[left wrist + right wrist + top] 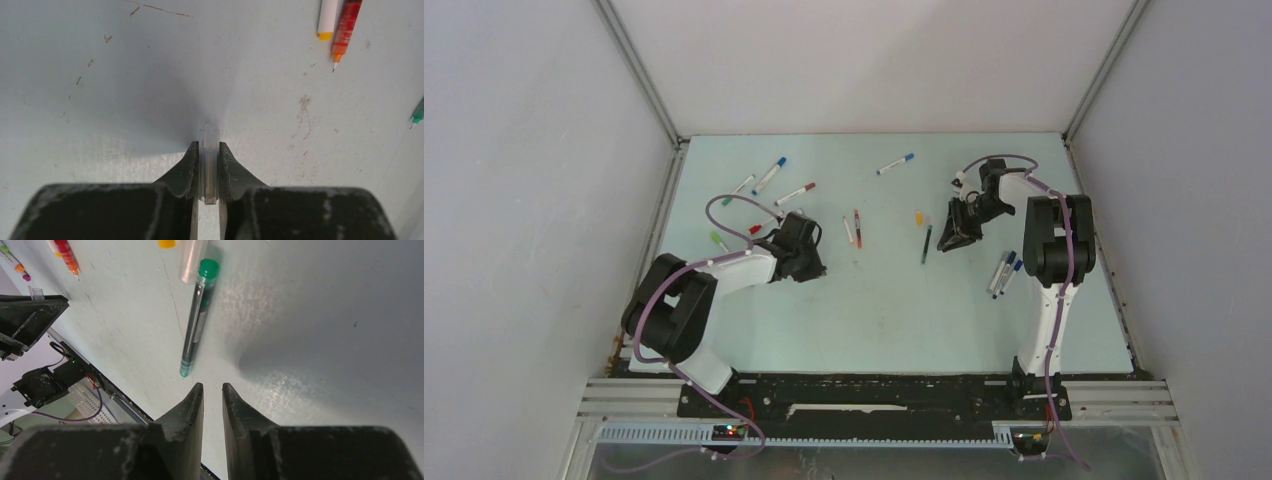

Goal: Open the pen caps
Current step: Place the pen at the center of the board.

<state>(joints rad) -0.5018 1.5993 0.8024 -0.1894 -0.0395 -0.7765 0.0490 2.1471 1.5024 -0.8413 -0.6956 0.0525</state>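
My left gripper [206, 145] is shut on a small clear pen cap [209, 150], held upright between the fingertips just above the table; from above it sits left of centre [802, 255]. My right gripper [213, 386] stands slightly open with nothing between its fingers, right of centre [954, 235]. Just ahead of it an uncapped green pen [197, 320] lies flat on the table [926, 243], its tip towards the fingers. Beside the pen's far end lies a clear tube [190, 260]. An orange cap [919, 217] lies near it.
A red pen [857, 228] and a white pen [848, 230] lie mid-table. Capped pens lie at the back [769, 175], [795, 193], [894, 164]. Two blue-capped pens [1002, 272] lie beside the right arm. A green-capped pen [718, 240] and a red-capped pen [755, 229] lie by the left arm.
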